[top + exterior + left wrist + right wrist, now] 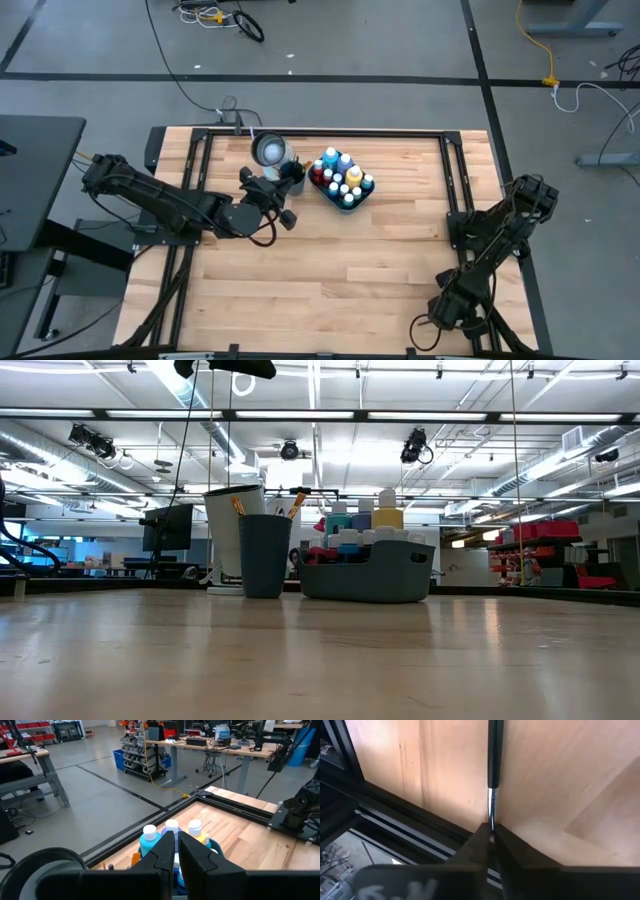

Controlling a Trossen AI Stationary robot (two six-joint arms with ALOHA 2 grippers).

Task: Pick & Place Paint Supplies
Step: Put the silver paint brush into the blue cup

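The dark blue cup (264, 555) stands nearest, brushes (297, 504) poking out; just right, the teal tray (367, 571) holds paint bottles (340, 176). Left gripper (290, 176) hovers above the cup, fingers narrow, nearly closed. Right gripper (491, 836) is closing on a dark-handled brush (492, 765) near the table's right edge.

Overhead cam looks straight down; low cam level w/ table (330, 270); both share tray (366, 574).

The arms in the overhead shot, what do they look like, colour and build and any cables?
Both arms are black, built of jointed segments. The left arm has a dark cable looping below its gripper. The right arm has a cable coiled near its lower end. Each gripper ends in two dark, tapered fingers.
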